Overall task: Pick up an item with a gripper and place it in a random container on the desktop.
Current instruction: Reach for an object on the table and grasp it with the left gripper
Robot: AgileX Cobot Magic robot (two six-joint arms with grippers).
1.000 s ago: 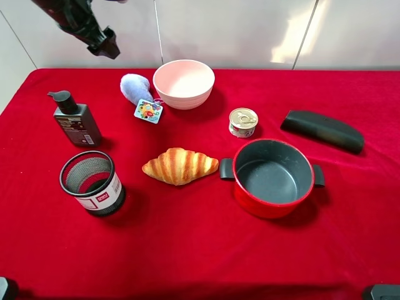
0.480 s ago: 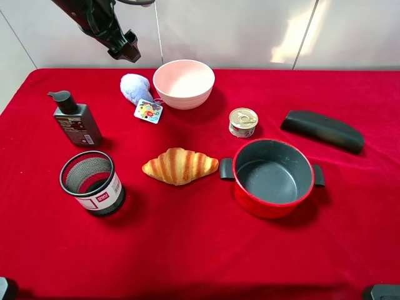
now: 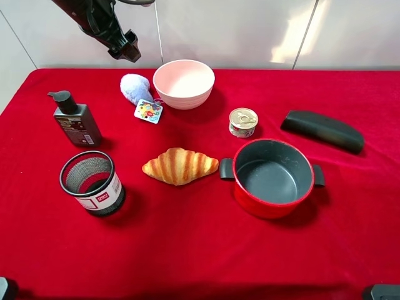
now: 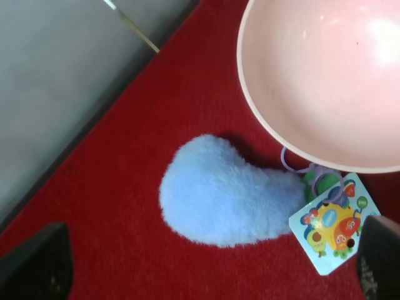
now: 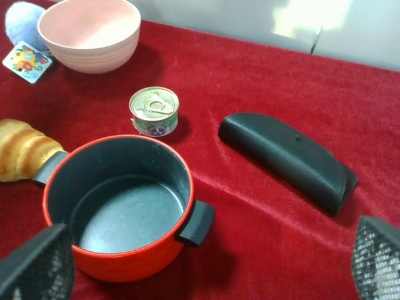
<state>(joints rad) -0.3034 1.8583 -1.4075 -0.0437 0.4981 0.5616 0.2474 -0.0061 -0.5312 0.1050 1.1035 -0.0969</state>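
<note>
The 2 fingers of the left gripper stand spread wide, gripping nothing. The gripper hangs above the far edge of the desktop, and its dark arm slants down from the upper left. Below the gap between the fingers lies the plush toy, on the red cloth just beside the pink bowl. The right gripper is likewise spread and empty, near the red pot.

Left gripper is closing in on the plush toy beside the pink bowl from the far left. It is now hanging nearer the bowl's left side than a second ago, over the desk's back edge. Travel is slowing, with barely any drift in the last half second.
</note>
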